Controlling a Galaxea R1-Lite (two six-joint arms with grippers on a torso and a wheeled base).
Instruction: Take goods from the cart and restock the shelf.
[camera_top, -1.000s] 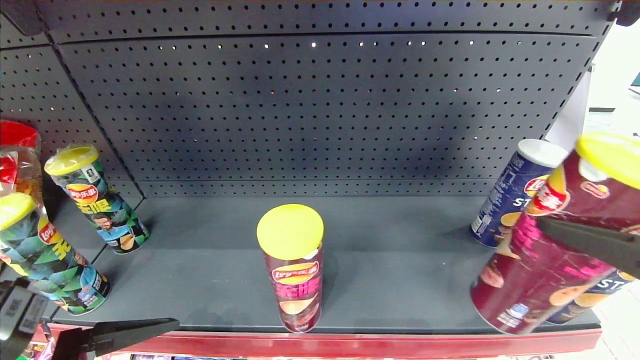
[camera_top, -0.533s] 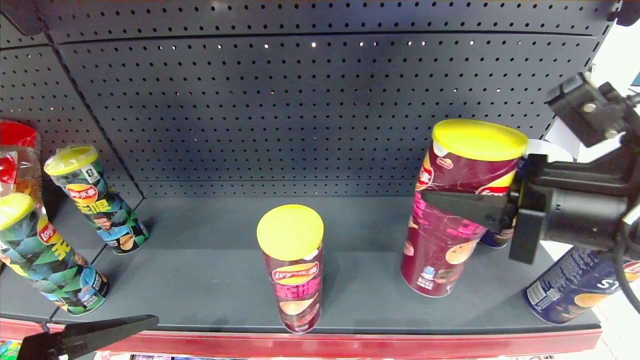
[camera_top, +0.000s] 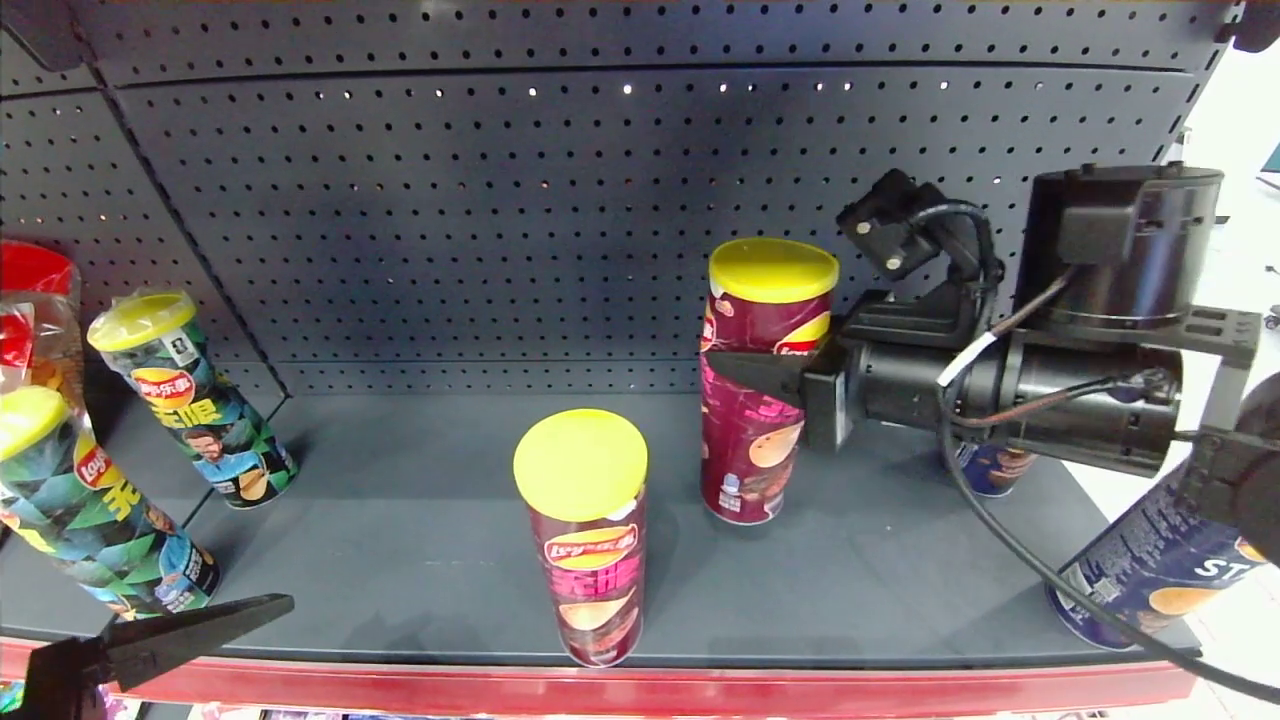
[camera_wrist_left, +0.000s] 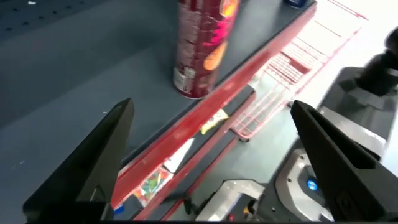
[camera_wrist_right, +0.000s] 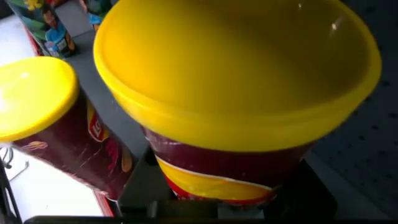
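The right gripper (camera_top: 765, 372), fingers pinching the maroon can (camera_top: 762, 455), has swung it in over the shelf (camera_top: 400, 520), nearly placed; left gripper (camera_wrist_left: 211, 111) gapes wide.

The right gripper (camera_top: 752, 368) has flat, tapered matte-black fingers on a black cylindrical wrist housing (camera_top: 1060, 400), trailed by a black cable (camera_top: 975, 500) with a white tag. The left gripper (camera_wrist_left: 211, 112) has black wedge-shaped fingers.
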